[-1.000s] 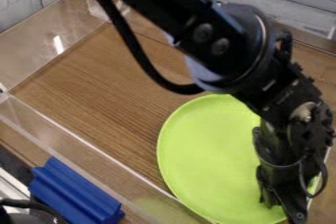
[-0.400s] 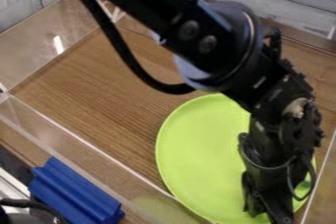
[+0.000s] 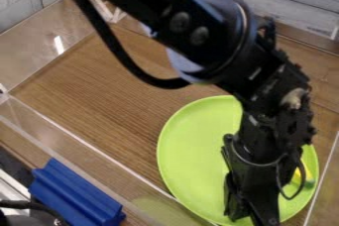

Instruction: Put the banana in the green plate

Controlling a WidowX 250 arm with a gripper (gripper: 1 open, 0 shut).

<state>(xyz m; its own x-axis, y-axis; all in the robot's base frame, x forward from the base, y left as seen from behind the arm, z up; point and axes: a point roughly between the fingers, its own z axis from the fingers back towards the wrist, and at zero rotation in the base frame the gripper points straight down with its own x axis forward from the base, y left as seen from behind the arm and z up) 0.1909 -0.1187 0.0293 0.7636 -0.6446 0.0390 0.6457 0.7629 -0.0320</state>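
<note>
A wooden table (image 3: 106,86) fills the scene. The green plate (image 3: 192,146) lies at its near right. The black arm (image 3: 199,32) reaches down over the plate, its gripper (image 3: 252,205) shut near the plate's near edge. A sliver of the banana (image 3: 302,175) shows just right of the gripper; whether it is gripped cannot be told.

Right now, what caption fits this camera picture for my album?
Black robot arm draws its shut gripper over the green plate, a bit of yellow peeking out beside it.
</note>
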